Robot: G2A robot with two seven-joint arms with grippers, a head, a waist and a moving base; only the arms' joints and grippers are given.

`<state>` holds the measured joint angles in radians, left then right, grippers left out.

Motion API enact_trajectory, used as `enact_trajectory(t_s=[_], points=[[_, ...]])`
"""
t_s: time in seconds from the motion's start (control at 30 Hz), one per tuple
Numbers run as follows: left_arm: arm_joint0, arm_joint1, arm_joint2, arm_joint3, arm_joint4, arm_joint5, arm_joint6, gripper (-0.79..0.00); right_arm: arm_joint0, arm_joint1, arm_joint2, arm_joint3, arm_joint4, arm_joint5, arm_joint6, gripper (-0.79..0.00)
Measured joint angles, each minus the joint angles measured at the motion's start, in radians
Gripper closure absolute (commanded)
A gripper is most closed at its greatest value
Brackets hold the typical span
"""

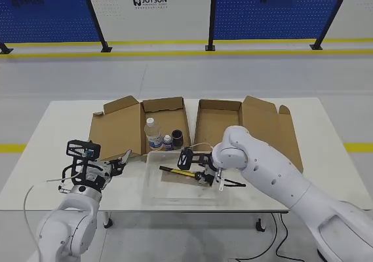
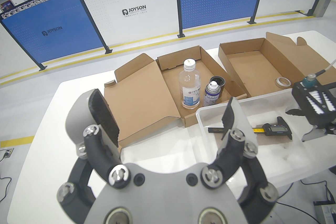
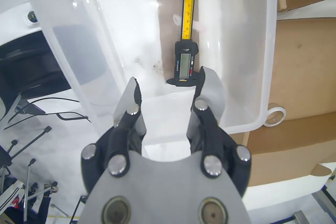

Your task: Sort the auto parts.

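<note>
The white worktop (image 1: 55, 124) carries two open cardboard boxes side by side, the left box (image 1: 166, 114) and the right box (image 1: 215, 124). One clear tray (image 1: 152, 177) sits against their near walls, close to my edge. Bare worktop lies outside the left box's flap, and there my left hand (image 2: 164, 99) hangs released, grasping nothing. My right hand (image 3: 168, 75) is part open above the tray, just short of the display end of the one caliper (image 3: 187, 25), which lies flat on the tray floor. The left box holds three things: one bottle (image 2: 189, 88), one spray can (image 2: 212, 93) and one black cylinder (image 2: 219, 83). The right box holds one ring (image 2: 282, 82).
</note>
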<state>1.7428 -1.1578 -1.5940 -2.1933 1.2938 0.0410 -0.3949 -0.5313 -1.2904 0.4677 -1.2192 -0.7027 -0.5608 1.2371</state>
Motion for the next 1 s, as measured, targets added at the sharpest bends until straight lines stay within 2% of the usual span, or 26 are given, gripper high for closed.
enact_trajectory(t_s=[0.03, 0.2, 0.3, 0.6, 1.0], points=[[0.0, 0.0, 0.0, 0.0, 0.0, 0.0, 0.0, -0.785, 0.001, -0.003, -0.007, 0.008, -0.01, -0.003, -0.004, -0.428], [0.0, 0.0, 0.0, 0.0, 0.0, 0.0, 0.0, -0.785, 0.011, -0.029, -0.043, 0.067, -0.05, -0.001, -0.038, -0.406], [0.0, 0.0, 0.0, 0.0, 0.0, 0.0, 0.0, -0.785, 0.02, -0.046, -0.06, 0.112, -0.056, -0.01, -0.063, -0.449], [0.0, 0.0, 0.0, 0.0, 0.0, 0.0, 0.0, -0.785, 0.046, -0.105, -0.106, 0.251, -0.058, -0.06, -0.135, -0.382], [0.0, 0.0, 0.0, 0.0, 0.0, 0.0, 0.0, -0.785, 0.081, -0.181, -0.146, 0.4, -0.06, -0.086, -0.174, -0.342]])
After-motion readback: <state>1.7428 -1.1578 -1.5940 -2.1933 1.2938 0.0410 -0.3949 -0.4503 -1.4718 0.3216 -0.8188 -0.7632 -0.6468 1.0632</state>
